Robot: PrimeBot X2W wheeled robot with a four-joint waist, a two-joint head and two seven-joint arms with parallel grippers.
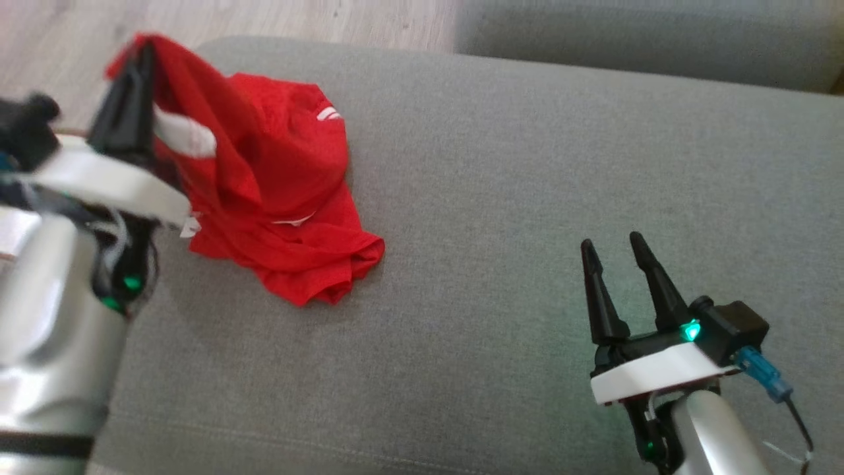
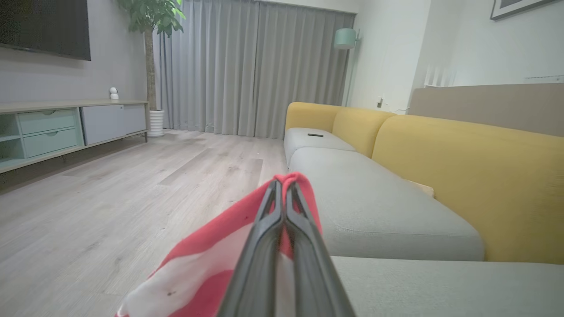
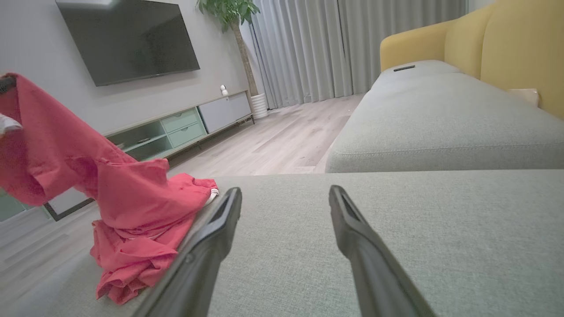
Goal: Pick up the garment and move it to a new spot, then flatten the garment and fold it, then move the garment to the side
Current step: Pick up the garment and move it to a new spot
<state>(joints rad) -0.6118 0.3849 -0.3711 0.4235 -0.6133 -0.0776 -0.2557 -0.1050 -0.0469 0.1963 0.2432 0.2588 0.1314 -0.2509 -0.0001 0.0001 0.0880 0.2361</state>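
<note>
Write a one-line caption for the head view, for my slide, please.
Left gripper holds up one edge of the red garment above the grey sofa seat; the open right gripper stands apart.

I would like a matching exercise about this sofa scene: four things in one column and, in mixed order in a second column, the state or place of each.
Things:
1. left claw
2. right claw
3. crumpled red fabric garment
4. small flat black object

States or places:
A. open, holding nothing
B. lying on the far grey seat cushion
C. shut on a fold of red cloth
D. one edge lifted, the rest heaped on the near grey sofa seat

Pairs: 1-C, 2-A, 3-D, 4-B.
</note>
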